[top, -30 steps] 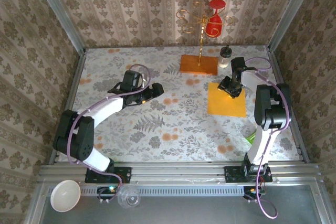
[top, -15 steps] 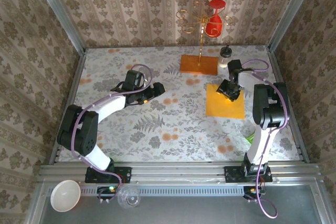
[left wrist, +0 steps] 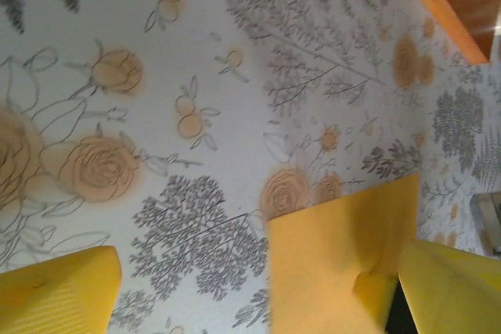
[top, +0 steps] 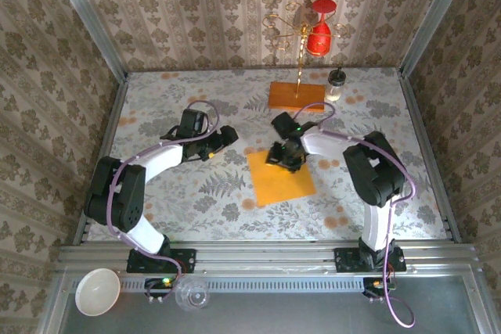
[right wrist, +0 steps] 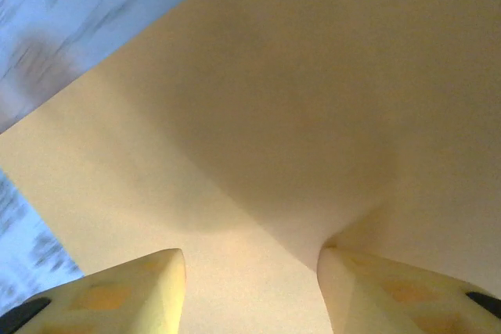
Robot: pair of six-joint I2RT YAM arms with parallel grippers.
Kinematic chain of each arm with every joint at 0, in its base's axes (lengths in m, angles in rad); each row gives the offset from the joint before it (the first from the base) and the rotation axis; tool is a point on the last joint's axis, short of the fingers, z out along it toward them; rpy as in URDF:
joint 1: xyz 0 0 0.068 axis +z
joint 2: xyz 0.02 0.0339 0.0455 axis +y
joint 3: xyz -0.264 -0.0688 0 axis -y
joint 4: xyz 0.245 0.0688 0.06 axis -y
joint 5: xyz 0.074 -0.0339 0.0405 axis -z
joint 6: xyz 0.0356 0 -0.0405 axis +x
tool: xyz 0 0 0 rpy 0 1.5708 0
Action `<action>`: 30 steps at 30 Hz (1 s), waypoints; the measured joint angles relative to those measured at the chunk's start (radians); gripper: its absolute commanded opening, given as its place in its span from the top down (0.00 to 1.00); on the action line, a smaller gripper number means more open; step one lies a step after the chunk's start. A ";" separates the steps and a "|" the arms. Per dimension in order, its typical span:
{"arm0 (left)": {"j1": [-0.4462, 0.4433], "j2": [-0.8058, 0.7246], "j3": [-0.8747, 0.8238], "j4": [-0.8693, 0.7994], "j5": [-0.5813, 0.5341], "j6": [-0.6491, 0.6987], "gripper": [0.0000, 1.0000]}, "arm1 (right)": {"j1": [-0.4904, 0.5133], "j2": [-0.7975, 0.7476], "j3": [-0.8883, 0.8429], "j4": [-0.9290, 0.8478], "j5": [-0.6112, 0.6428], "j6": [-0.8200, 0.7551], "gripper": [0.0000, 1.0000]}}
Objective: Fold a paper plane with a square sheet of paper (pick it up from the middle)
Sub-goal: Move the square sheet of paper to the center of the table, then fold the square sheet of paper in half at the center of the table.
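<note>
The square sheet of paper [top: 280,179] lies flat and unfolded on the flowered table, slightly turned, near the middle. My right gripper [top: 286,154] stands on its far edge, jaws apart, both fingertips down on the paper. In the right wrist view the sheet [right wrist: 297,99] spreads under that gripper [right wrist: 250,287], with nothing pinched. My left gripper [top: 223,140] hangs open a little left of the sheet. Its wrist view has the sheet's corner [left wrist: 344,256] just past its wide-spread fingers [left wrist: 59,291]. The paper plane is out of view.
A thick wooden block [top: 296,96] with a gold wire stand [top: 300,37] and a hanging red glass [top: 318,29] sits at the back, a small bottle [top: 335,84] beside it. A white bowl [top: 98,291] and a clear cup [top: 192,293] lie outside the front rail.
My right gripper has slid the sheet from the right side of the table to the middle, swinging left with it. The left gripper has stayed nearly in place and open.
</note>
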 measured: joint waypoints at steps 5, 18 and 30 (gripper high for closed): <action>0.000 -0.050 -0.037 -0.028 -0.002 -0.008 0.17 | 0.091 0.012 0.007 0.072 -0.053 0.071 0.48; -0.187 -0.141 -0.119 -0.076 -0.002 -0.115 0.45 | -0.077 -0.020 0.117 -0.050 -0.049 -0.151 0.55; -0.244 0.037 -0.061 -0.075 -0.020 -0.155 0.59 | -0.080 0.108 0.171 -0.112 -0.049 -0.232 0.57</action>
